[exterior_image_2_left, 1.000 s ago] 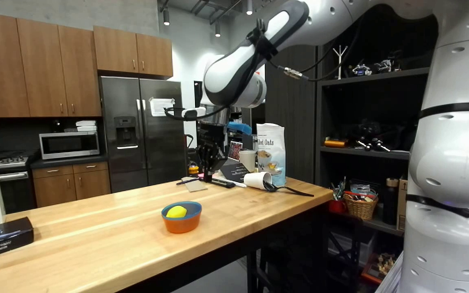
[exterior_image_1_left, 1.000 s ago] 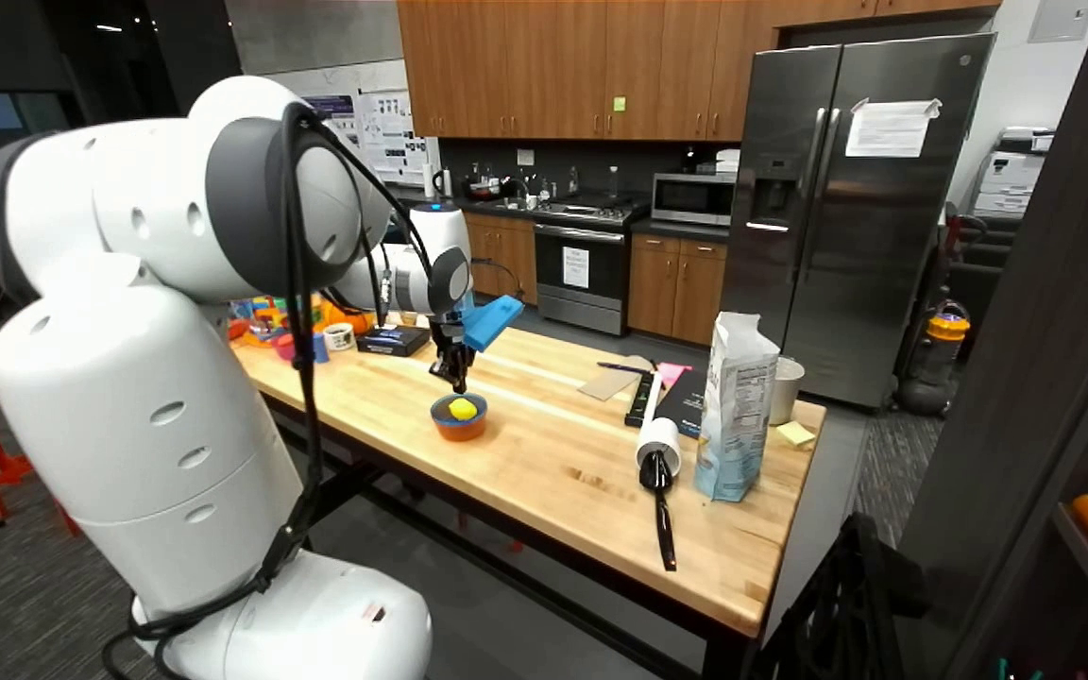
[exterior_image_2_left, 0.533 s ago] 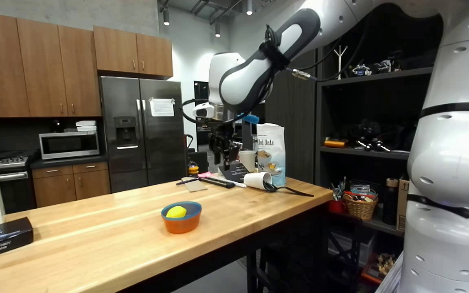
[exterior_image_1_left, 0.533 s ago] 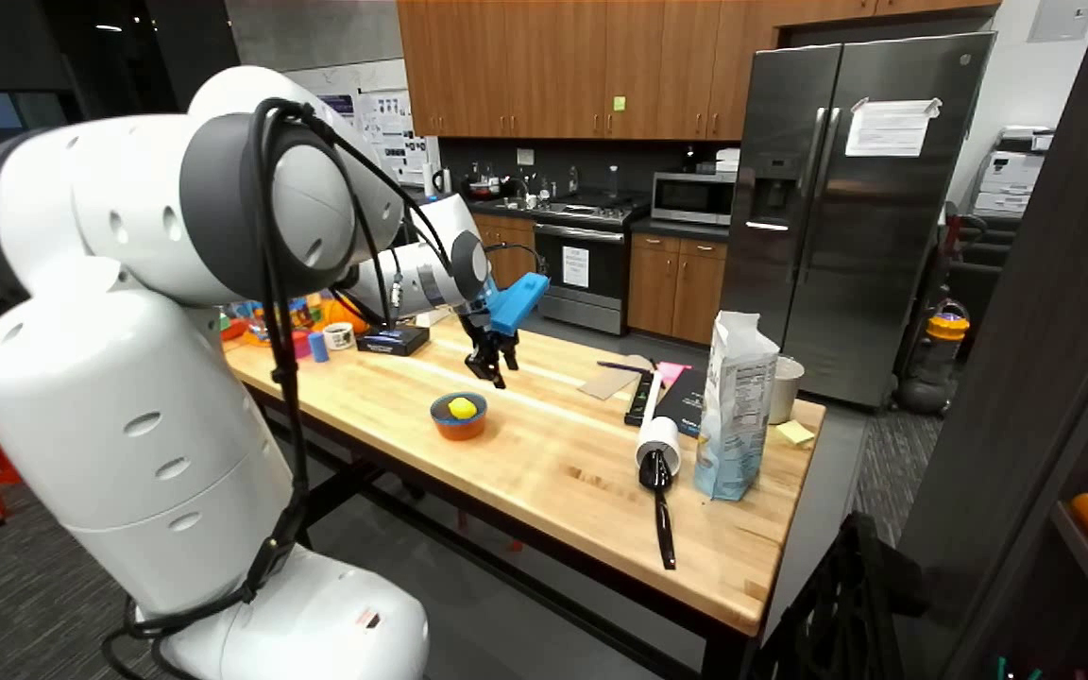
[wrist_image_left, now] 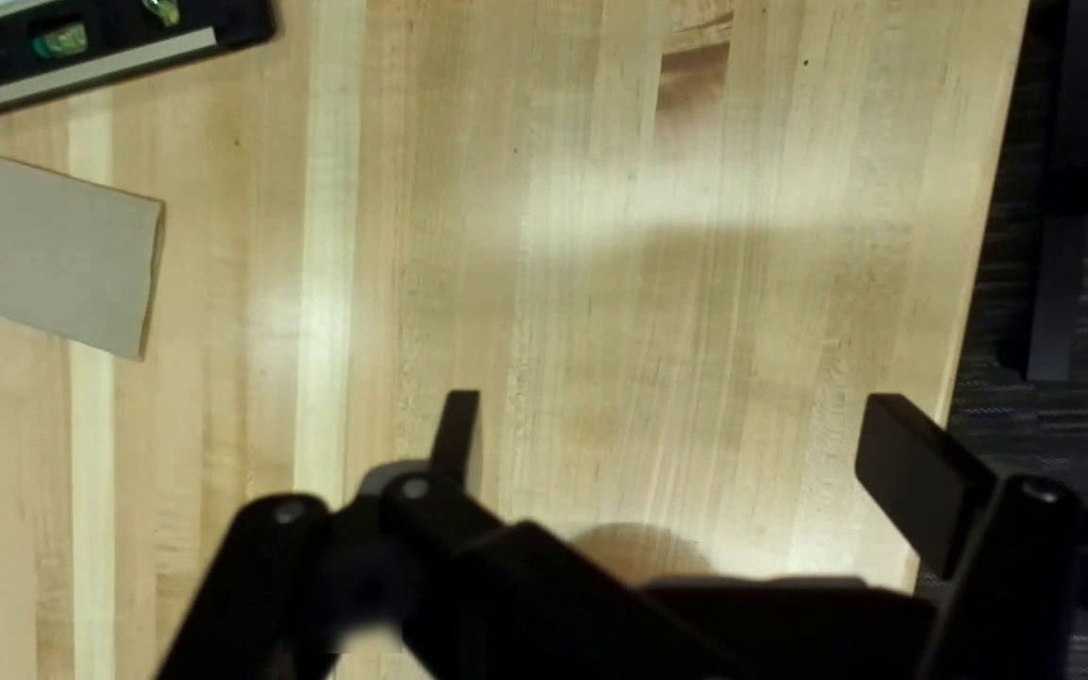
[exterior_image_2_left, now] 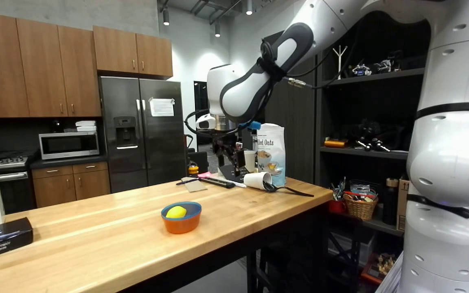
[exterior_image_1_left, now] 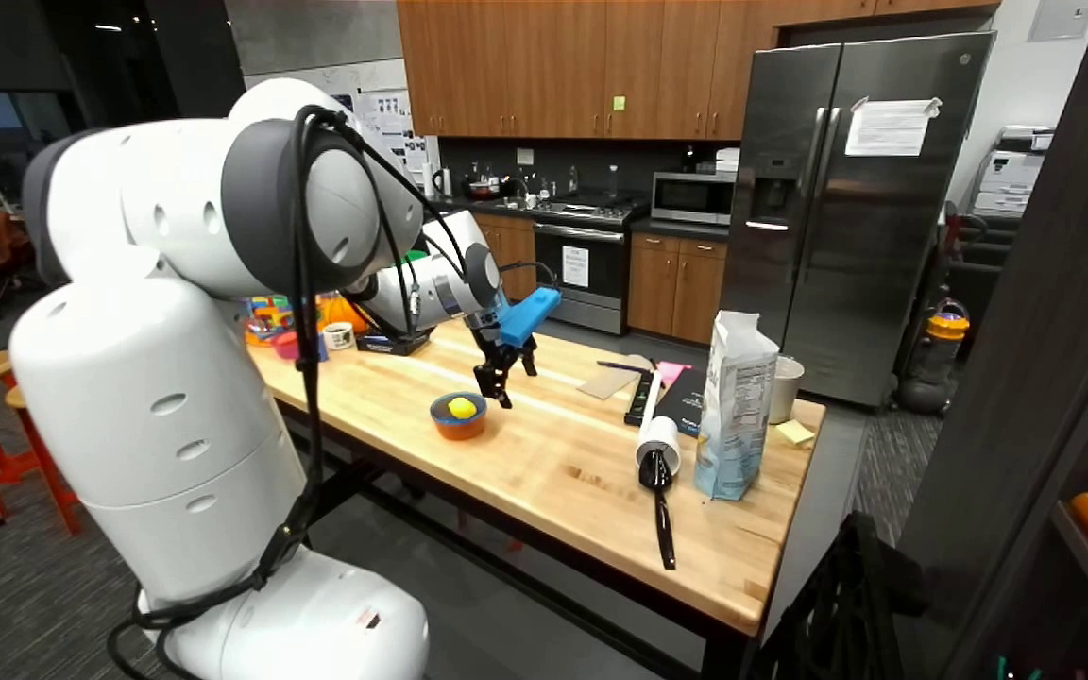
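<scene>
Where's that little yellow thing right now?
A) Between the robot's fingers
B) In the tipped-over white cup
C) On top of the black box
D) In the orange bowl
D: both exterior views show the yellow thing inside the orange bowl, and in the wrist view the gripper stands open, holding nothing.

Oats bag (exterior_image_2_left: 271,154) upright; white cup (exterior_image_2_left: 255,180) on its side; microwave (exterior_image_2_left: 69,145) near fridge (exterior_image_2_left: 155,140).

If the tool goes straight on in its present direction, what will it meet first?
Most likely the wooden tabletop, which the wrist view shows beyond the open tool; how far away is unclear.
</scene>
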Available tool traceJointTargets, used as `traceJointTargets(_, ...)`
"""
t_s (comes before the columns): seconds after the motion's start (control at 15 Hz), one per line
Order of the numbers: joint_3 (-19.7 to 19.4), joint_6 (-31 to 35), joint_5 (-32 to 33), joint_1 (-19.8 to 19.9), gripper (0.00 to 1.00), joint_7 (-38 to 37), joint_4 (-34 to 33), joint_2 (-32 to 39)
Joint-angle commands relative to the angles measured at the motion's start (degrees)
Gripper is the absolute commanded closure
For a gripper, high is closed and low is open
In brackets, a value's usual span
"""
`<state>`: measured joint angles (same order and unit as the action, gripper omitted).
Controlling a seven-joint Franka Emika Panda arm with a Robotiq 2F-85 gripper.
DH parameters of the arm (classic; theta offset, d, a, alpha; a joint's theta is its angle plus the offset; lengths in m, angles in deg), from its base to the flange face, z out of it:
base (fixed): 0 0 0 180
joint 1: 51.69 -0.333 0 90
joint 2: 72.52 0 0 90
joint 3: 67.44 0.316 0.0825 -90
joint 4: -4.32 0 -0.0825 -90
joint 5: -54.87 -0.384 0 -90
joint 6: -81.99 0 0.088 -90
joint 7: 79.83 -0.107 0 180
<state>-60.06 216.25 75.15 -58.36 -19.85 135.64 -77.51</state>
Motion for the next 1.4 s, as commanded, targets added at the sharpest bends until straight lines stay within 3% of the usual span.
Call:
traceJointTargets(0.0, 0.9, -2.8, -2.9, -2.2, 0.00, 0.6, 1.9, -4.7)
traceJointTargets(0.27, 2.1, -6.1, -8.1, -5.9, 0.00, 1.9, 3.4, -11.0)
traceJointTargets(0.73, 1.6, -11.0, -9.2, -9.8, 0.00, 1.7, 6.4, -21.6)
traceJointTargets(1.33, -2.8, -7.7, -17.0, -14.7, 0.00, 4.1, 15.7, -30.1)
